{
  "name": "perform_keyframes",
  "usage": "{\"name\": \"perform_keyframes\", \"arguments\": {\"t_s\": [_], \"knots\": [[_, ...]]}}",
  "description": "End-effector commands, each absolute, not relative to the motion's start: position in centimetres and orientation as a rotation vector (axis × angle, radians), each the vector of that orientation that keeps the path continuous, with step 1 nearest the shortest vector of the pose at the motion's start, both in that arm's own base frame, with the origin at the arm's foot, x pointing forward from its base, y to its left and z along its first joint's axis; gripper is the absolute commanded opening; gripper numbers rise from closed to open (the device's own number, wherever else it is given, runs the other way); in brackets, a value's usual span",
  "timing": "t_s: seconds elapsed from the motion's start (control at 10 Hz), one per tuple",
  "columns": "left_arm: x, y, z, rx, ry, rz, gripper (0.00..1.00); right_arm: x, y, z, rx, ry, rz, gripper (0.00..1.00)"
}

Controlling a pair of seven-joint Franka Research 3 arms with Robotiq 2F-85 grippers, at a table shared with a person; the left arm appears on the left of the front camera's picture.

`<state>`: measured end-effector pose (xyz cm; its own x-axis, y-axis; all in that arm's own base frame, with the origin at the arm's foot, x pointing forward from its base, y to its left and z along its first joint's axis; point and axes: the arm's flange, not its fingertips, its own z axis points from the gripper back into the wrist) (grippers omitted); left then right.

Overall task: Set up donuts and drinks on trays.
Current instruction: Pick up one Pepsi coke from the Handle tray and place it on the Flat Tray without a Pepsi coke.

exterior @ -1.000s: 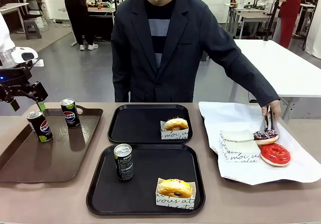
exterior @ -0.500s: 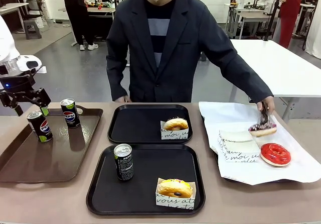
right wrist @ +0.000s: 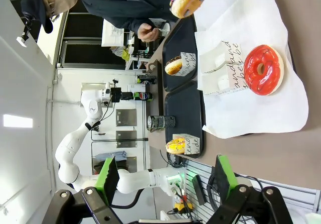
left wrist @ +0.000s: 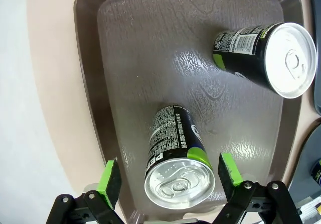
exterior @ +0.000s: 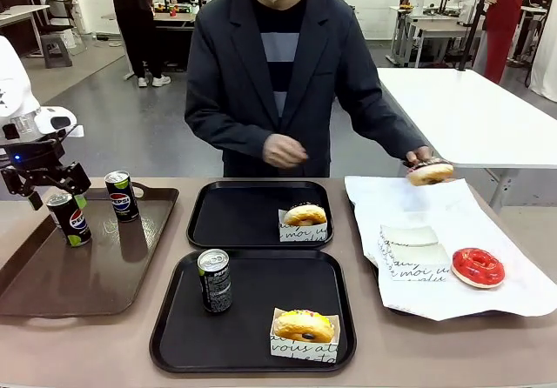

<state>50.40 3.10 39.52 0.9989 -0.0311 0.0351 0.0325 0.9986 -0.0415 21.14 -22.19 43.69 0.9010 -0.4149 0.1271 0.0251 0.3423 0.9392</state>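
Note:
My left gripper (exterior: 54,193) is open, its green pads on either side of the top of a black Pepsi can (left wrist: 175,158) on the brown tray (exterior: 96,270). A second can (exterior: 121,195) stands just behind on that tray. The near black tray (exterior: 252,310) holds a can (exterior: 214,279) and a sleeved glazed donut (exterior: 303,326). On the far black tray (exterior: 231,218) sits another sleeved donut (exterior: 305,215). The person's hand holds a chocolate-iced donut (exterior: 430,172) in the air. My right gripper (right wrist: 167,176) is open and empty, off to the side.
White paper (exterior: 435,214) on the right carries a red-iced donut (exterior: 477,266) and two empty sleeves (exterior: 413,249). The person stands at the far edge with the other hand raised above the far tray. The brown tray's raised rim runs close beside my left fingers.
My left gripper came down and toward the front, and now straddles the left can's top. The person lifted the chocolate-iced donut off the paper and carried it up and leftward.

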Motion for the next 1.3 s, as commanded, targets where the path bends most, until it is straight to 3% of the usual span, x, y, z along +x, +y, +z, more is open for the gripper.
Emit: {"name": "perform_keyframes", "arguments": {"t_s": [0.0,1.0,1.1,1.2], "knots": [[50.0,2.9,38.5,-0.033,-0.053,-0.004,1.0,21.2,-22.2,43.6,1.207,-0.386,-0.282,1.0],[49.9,1.6,37.5,-0.021,-0.053,0.0,1.0,21.2,-22.2,43.6,1.207,-0.386,-0.282,1.0],[49.9,1.7,37.5,-0.021,-0.054,0.005,0.97,21.2,-22.2,43.6,1.207,-0.386,-0.282,1.0],[50.0,1.6,37.5,-0.023,-0.052,0.004,0.85,21.2,-22.2,43.6,1.207,-0.386,-0.282,1.0]]}}
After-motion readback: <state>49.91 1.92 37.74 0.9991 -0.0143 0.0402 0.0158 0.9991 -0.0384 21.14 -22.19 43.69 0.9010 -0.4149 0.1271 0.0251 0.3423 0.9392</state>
